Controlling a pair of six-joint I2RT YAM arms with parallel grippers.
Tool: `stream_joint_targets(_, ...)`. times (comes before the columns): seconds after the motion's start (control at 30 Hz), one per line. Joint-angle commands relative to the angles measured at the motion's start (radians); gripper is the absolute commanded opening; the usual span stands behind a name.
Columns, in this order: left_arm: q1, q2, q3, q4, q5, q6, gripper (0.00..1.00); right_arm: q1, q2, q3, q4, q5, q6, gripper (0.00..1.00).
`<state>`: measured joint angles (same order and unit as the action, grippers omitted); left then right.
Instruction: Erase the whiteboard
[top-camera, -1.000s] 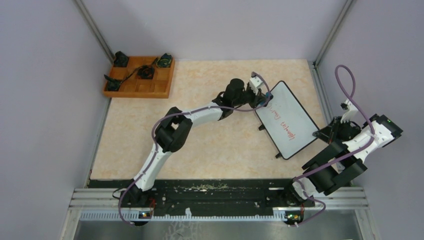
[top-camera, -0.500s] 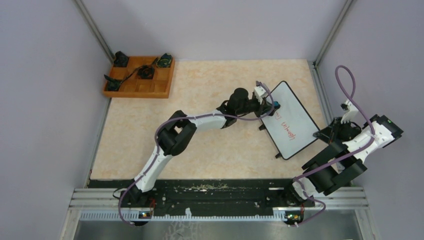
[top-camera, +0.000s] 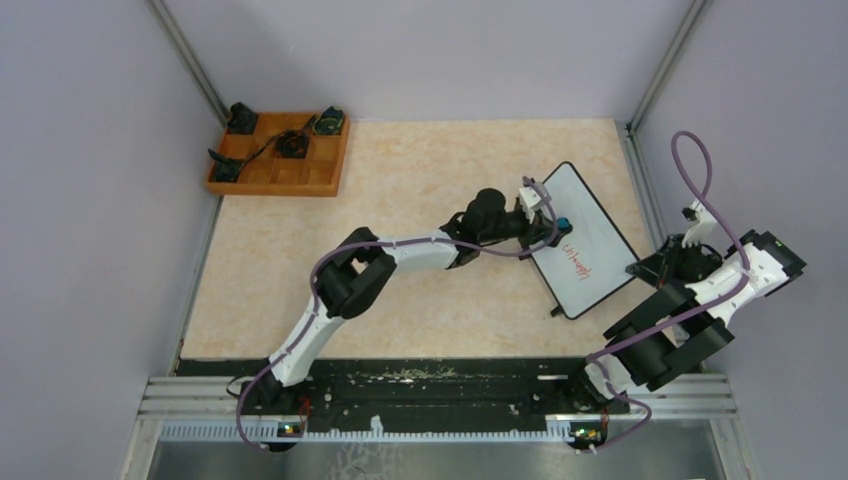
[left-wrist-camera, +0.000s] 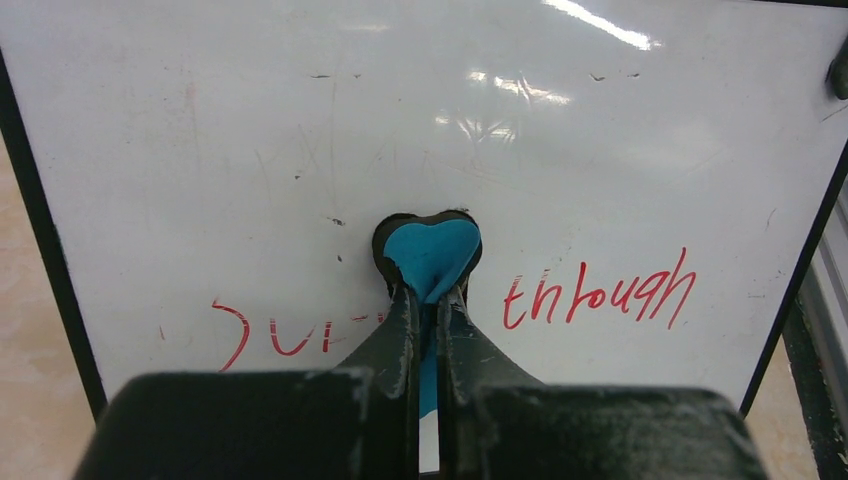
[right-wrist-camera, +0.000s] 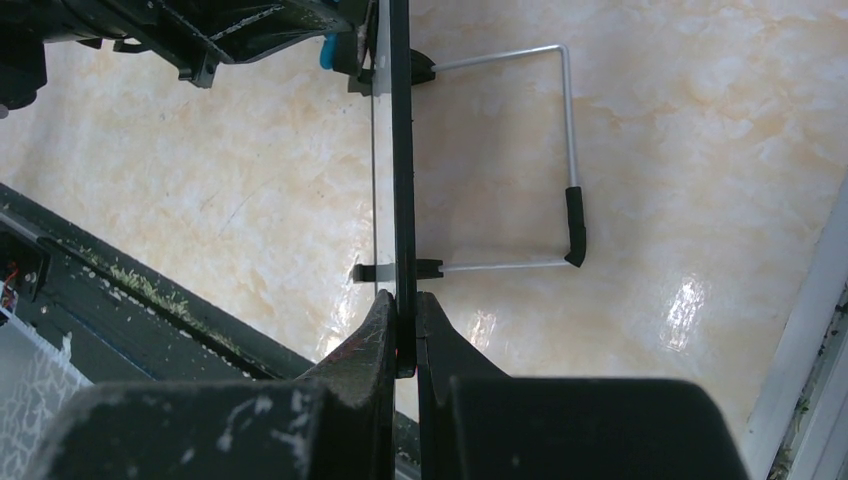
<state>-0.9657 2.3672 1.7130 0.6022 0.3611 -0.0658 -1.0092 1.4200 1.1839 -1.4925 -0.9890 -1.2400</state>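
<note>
One whiteboard (top-camera: 600, 235) stands at the right side of the table (top-camera: 430, 290), turned at an angle to the table edges. It is propped on a bent wire stand (right-wrist-camera: 565, 150) that only the right wrist view shows, sticking out from the board's back. The left wrist view gives the face: white with a thin black frame and red handwriting (left-wrist-camera: 600, 295) low down. "through" reads at right, only partial strokes show at left, and there are faint smudges above. The left gripper (left-wrist-camera: 428, 300) is clamped narrow on a small blue eraser (left-wrist-camera: 432, 255), which is pressed to the board between the two bits of writing. Overhead, the eraser is just a teal spot at the tip of the outstretched left arm. The right wrist view sees the board edge-on, with the right gripper (right-wrist-camera: 403, 300) pinched tight on its black frame. Overhead, that grip falls on the board's right-hand edge. At the far left corner sits a wooden tray (top-camera: 280, 155) holding dark items too small to identify.
</note>
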Motion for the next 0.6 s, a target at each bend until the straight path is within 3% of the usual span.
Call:
stream_joint_targets(0.0, 0.033, -0.022, 0.014, -0.030, -0.033, 0.042, 0.00, 0.014, -0.029, -0.041, -0.008, 0.098, -0.106, 0.00)
stream_joint_targets(0.27, 0.065, 0.042, 0.119, -0.124, -0.070, 0.101, 0.00, 0.015, -0.039, -0.050, -0.008, 0.103, -0.109, 0.00)
stream_joint_targets(0.57, 0.081, 0.048, 0.098, -0.135, -0.101, 0.121, 0.00, 0.024, -0.041, -0.048, -0.008, 0.099, -0.102, 0.00)
